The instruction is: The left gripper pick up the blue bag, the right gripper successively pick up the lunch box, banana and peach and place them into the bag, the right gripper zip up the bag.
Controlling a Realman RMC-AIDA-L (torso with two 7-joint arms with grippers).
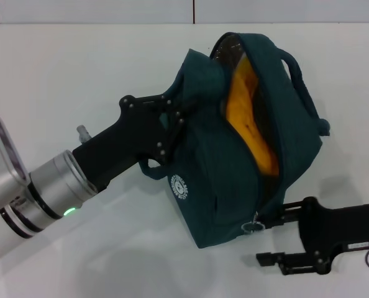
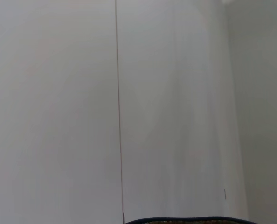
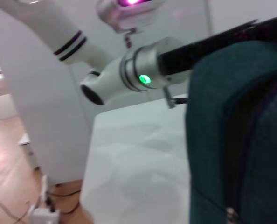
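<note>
Packing looked finished; the zipping was left.

The blue bag (image 1: pixel 234 161) sat at centre frame, steadied on the table (image 1: pixel 60 74) by the left gripper (image 1: pixel 178 115), which was clamped on its upper left side. Its mouth gaped, showing something yellow-orange (image 1: pixel 250 118); no food lay outside. At lower right the right gripper (image 1: pixel 273 239) stood spread wide beside the zipper pull (image 1: pixel 254 225), apparently not gripping it.

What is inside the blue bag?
Through the blue bag's open zipper only something yellow-orange shows. Which item it is, I cannot tell. The fabric hides everything deeper.
</note>
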